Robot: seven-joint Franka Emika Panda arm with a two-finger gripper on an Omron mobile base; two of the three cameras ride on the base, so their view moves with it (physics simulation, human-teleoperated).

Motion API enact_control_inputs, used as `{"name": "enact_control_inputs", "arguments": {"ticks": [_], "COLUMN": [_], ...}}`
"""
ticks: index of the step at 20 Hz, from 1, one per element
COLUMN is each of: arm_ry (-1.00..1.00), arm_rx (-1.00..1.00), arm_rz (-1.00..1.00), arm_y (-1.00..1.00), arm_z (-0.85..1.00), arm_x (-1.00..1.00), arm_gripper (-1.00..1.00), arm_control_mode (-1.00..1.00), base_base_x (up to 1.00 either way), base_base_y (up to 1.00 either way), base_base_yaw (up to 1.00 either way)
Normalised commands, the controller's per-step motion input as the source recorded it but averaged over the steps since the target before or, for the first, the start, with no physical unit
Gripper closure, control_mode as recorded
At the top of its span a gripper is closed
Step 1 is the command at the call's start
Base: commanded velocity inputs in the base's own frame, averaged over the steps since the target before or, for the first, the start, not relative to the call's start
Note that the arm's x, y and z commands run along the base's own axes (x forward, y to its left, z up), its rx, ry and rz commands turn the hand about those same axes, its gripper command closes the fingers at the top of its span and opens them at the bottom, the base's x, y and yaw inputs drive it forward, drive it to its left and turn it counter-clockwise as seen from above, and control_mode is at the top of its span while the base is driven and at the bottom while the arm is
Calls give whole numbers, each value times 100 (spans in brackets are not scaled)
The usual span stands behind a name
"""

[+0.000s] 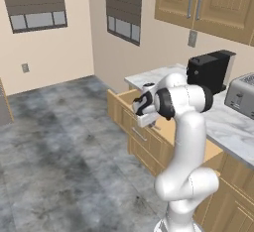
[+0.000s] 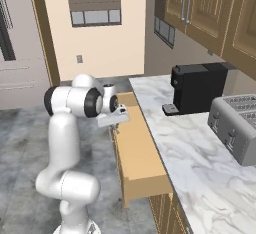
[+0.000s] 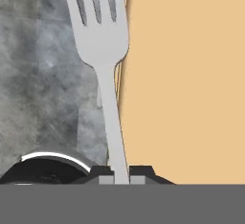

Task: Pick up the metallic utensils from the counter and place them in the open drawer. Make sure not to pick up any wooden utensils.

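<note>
The fork [image 3: 103, 41] loses its tine tips past the hand view's far edge, its handle end is hidden between the gripper's [image 3: 121, 177] fingers, and the drawer [image 3: 186, 84] runs off beside it.

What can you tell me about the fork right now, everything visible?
The fork is slim, all silver and metallic-looking, with long tines, a rounded neck and a narrow flat handle. The shut gripper pinches its handle end, tines pointing away from the hand. It hangs over the edge of the open drawer, half above grey floor, touching nothing else.
</note>
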Motion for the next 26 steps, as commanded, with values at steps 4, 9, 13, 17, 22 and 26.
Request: {"name": "enact_control_inputs", "arguments": {"ticks": [4, 9, 13, 17, 22, 26], "arm_ry": [0, 0, 0, 0, 12, 19], "arm_rx": [0, 0, 0, 0, 0, 1], "arm_rz": [0, 0, 0, 0, 0, 0], "arm_y": [-34, -3, -17, -15, -2, 21], "arm_z": [-2, -3, -15, -23, -55, -81], "arm_x": [49, 7, 16, 8, 4, -4], "arm_gripper": [100, 100, 100, 100, 100, 100], "arm_control_mode": [-100, -100, -100, -100, -100, -100], "base_base_x": [0, 0, 0, 0, 0, 0], "base_base_y": [0, 0, 0, 0, 0, 0], "base_base_yaw": [0, 0, 0, 0, 0, 0]}}
